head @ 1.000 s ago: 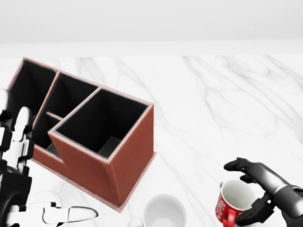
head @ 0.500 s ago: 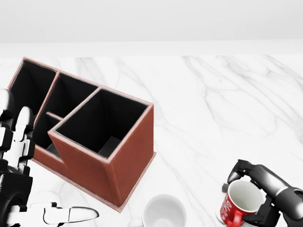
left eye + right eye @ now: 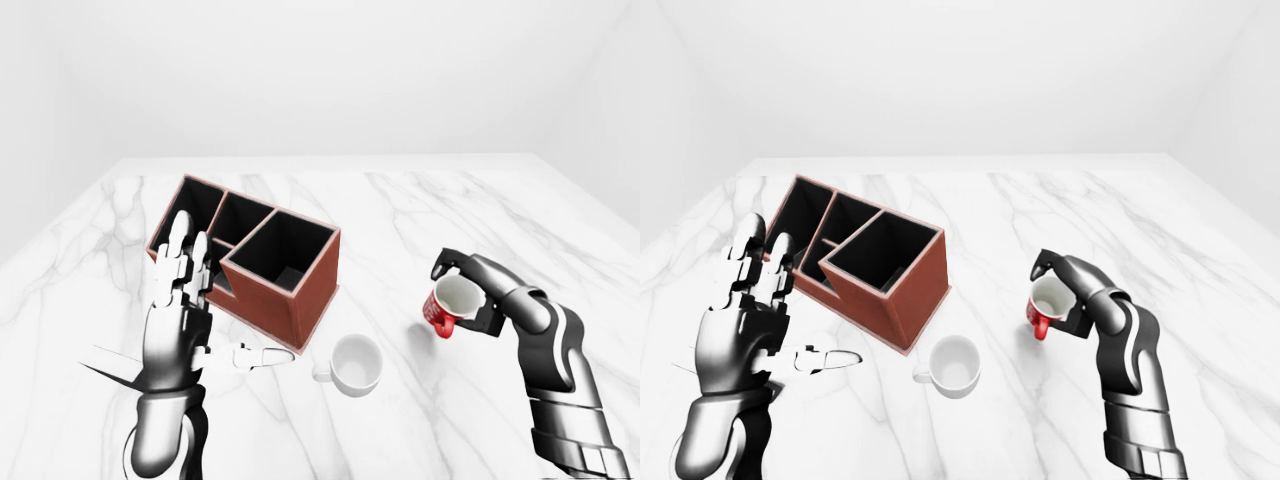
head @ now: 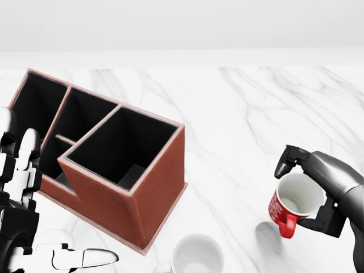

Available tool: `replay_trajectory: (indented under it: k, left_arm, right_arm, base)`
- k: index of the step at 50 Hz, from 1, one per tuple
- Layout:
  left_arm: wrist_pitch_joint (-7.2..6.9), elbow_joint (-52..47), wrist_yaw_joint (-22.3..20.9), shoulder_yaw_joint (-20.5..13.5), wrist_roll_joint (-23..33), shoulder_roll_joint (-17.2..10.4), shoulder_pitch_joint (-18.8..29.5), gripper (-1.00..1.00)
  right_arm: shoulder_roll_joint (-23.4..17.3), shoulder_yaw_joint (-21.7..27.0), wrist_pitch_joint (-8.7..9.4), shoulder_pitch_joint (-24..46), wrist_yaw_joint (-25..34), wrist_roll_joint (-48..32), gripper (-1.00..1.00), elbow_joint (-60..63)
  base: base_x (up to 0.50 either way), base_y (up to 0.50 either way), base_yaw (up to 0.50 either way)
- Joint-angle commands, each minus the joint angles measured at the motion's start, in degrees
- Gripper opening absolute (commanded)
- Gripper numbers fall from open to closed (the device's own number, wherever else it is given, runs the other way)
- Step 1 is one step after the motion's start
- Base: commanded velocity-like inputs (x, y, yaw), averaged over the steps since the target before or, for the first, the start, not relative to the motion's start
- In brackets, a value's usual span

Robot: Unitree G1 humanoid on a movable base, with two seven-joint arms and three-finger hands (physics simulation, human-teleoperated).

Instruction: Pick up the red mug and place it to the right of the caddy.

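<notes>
Your right hand (image 4: 318,190) grips the glossy red ceramic mug (image 4: 291,203) at lower right, tilted, mouth facing up-right, handle pointing down.

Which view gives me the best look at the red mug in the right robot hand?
The head view: the red mug is largest there, tilted, with its white inside and handle plain and the right robot hand closed round it above the marble table. The two eye views show the same grasp smaller.
</notes>
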State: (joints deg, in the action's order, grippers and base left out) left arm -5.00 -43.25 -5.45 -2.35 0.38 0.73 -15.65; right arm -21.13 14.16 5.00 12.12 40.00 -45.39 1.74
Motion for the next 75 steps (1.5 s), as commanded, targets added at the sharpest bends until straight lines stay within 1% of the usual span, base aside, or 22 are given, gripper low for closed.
replay_trajectory:
  k: [1, 6, 17, 21, 28, 36, 53, 64, 71, 75]
  left_arm:
    - [0.0, 0.26, -0.1, -0.18, -0.14, 0.02, 0.0, 1.0]
    - [0.0, 0.21, 0.0, 0.09, 0.1, 0.03, -0.07, 1.0]
    - [0.0, 0.26, -0.23, -0.4, -0.26, 0.07, -0.01, 1.0]
    - [0.0, 0.13, -0.14, -0.27, -0.14, 0.08, 0.13, 1.0]
    - [0.0, 0.41, -0.12, -0.22, -0.14, 0.03, 0.14, 1.0]
    - [0.0, 0.65, -0.2, -0.38, -0.3, 0.04, 0.19, 1.0]
    - [0.0, 0.71, -0.07, -0.29, -0.19, -0.02, 0.53, 1.0]
    - [0.0, 0.42, -0.35, -0.8, -0.6, 0.05, 0.42, 1.0]
    - [0.0, 0.17, -0.5, -0.84, -0.69, 0.07, 0.26, 1.0]
    - [0.0, 0.6, -0.59, -0.83, -0.67, 0.14, 0.05, 1.0]
  right_arm:
    - [-0.27, -0.64, 0.0, 5.85, 0.0, -0.91, -1.0, 4.79]
    - [0.26, -1.87, 0.0, 7.36, 0.0, -0.43, -1.0, 4.71]
    - [3.47, -5.96, 0.0, 9.56, 0.0, -1.5, -1.0, 4.82]
    - [4.99, -7.53, 0.0, 11.22, 0.0, -1.56, -1.0, 2.95]
    - [7.93, -10.34, 0.0, 11.84, 0.0, -2.34, -1.0, 1.79]
    - [10.27, -12.48, 0.0, 13.75, 0.0, -1.95, -1.0, -1.5]
    - [11.98, -13.68, 0.0, 14.45, -0.03, -0.97, -1.0, -5.57]
    - [12.4, -13.81, 0.0, 14.69, -2.26, 0.74, -1.0, -7.88]
    - [12.55, -13.79, 0.0, 15.1, -6.01, 2.68, -1.0, -12.07]
    - [12.69, -13.94, 0.0, 15.29, -6.71, 3.05, -1.0, -12.67]
  base:
    - [0.0, 0.0, 0.0]
    - [0.0, 0.0, 0.0]
    - [0.0, 0.0, 0.0]
    - [0.0, 0.0, 0.0]
    - [0.0, 0.0, 0.0]
    - [0.0, 0.0, 0.0]
    - [0.0, 0.0, 0.0]
    - [0.0, 0.0, 0.0]
    - [0.0, 0.0, 0.0]
    - [0.0, 0.0, 0.0]
